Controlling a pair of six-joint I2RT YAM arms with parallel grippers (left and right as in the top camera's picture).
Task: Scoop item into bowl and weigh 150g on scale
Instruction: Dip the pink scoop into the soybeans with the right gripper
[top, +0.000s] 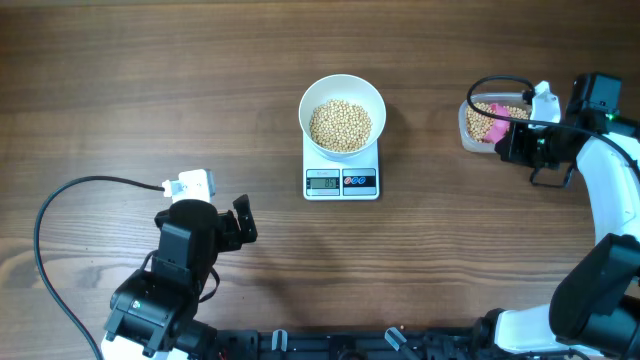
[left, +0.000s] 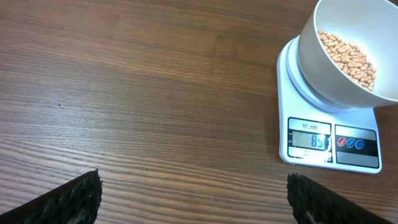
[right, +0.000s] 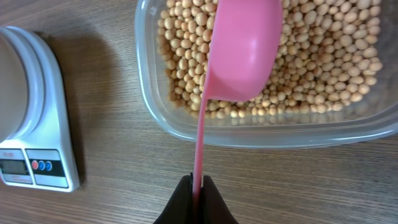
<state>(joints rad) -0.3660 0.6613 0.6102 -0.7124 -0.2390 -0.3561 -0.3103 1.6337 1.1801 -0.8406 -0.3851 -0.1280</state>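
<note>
A white bowl (top: 343, 92) partly filled with beige beans (top: 340, 124) stands on the white scale (top: 342, 180); the same bowl (left: 323, 68), beans (left: 348, 53) and scale (left: 333, 146) show at the right of the left wrist view. My left gripper (top: 243, 222) stands open over bare wood, left of the scale. My right gripper (right: 197, 182) is shut on the handle of a pink scoop (right: 242, 50). The scoop's head hangs over the beans (right: 323, 68) in a clear tub (right: 261, 130). The overhead view shows this tub (top: 477, 122) at the right.
The left arm's black cable (top: 60, 215) loops over the table at the left. The right arm (top: 610, 180) curves along the right edge. The scale (right: 43, 124) lies left of the tub in the right wrist view.
</note>
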